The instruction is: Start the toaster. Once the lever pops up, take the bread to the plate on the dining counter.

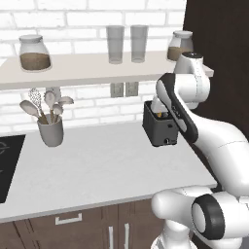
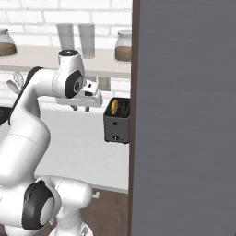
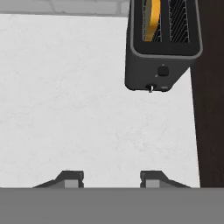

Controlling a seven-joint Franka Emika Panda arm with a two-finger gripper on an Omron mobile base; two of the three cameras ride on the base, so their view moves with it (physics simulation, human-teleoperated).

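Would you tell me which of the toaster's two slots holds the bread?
In the hand view, the left slot of the toaster holds the bread; the right one shows bare wires.

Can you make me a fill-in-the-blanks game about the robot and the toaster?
1. The bread sits in a slot of the ____.
2. The gripper is empty, and its fingers are ____.
3. The toaster stands on the white ____.
4. The cup of spoons stands under the ____.

Missing words: toaster; open; counter; shelf
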